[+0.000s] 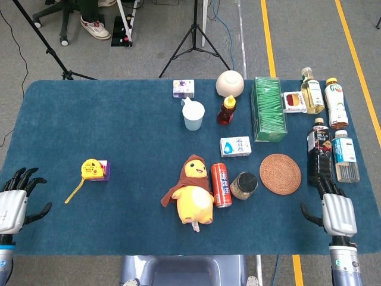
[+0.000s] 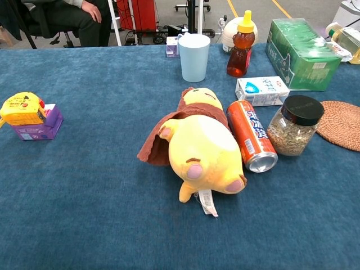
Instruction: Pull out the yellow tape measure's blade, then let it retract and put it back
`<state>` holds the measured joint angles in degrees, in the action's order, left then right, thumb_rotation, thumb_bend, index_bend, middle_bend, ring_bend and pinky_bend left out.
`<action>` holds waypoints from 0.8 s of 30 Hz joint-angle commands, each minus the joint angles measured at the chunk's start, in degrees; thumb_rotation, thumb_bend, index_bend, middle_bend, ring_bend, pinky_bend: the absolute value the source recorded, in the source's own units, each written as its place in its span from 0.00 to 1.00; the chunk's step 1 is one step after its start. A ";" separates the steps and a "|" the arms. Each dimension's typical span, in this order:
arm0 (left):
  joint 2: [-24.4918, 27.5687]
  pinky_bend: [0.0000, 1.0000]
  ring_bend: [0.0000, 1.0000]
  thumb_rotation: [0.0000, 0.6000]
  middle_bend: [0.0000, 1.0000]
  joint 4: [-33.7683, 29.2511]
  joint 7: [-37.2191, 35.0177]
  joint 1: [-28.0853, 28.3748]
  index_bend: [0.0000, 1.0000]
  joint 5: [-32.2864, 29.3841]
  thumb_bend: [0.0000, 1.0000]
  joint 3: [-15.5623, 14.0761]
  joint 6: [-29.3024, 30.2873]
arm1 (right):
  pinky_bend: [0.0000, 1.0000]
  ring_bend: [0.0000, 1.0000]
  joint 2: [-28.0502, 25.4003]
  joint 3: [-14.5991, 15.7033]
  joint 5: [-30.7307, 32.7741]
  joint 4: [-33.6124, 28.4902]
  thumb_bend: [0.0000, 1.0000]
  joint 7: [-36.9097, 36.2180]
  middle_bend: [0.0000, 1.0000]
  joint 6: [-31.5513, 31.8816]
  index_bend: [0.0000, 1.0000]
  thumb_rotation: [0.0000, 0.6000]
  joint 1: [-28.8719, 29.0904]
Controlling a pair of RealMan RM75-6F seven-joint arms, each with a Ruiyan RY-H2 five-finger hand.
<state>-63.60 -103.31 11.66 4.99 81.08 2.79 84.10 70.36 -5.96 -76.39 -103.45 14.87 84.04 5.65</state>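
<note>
The yellow tape measure rests on a small purple box at the left of the blue table. A yellow strap or blade end trails from it toward the near-left. My left hand hovers at the table's near-left corner, fingers spread and empty, well apart from the tape measure. My right hand is at the near-right edge, fingers apart, holding nothing. Neither hand shows in the chest view.
A yellow plush toy, red can, seed jar and woven coaster fill the near middle. Further back stand a cup, honey bottle, milk carton, green box and several bottles at right.
</note>
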 commanded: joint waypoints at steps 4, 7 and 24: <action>0.58 0.19 0.07 1.00 0.16 0.01 -0.34 0.18 0.30 0.07 0.23 -0.05 -0.44 | 0.24 0.17 -0.14 0.20 -0.51 0.02 0.37 -0.41 0.13 0.35 0.17 0.85 -0.31; 1.35 0.19 0.07 1.00 0.16 -0.15 -0.98 0.56 0.30 0.03 0.23 0.08 -1.10 | 0.25 0.17 -0.28 0.35 -0.81 -0.07 0.37 -0.75 0.13 0.59 0.17 0.85 -0.54; 8.28 0.20 0.05 1.00 0.09 0.12 5.23 12.84 0.15 -9.74 0.23 3.83 -20.97 | 0.24 0.17 -1.60 0.56 -0.69 -0.71 0.36 -1.54 0.13 0.40 0.17 0.84 -1.13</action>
<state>-56.86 -103.46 13.40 14.18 74.80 5.87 68.40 68.81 -5.38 -77.13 -104.13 13.32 84.47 4.52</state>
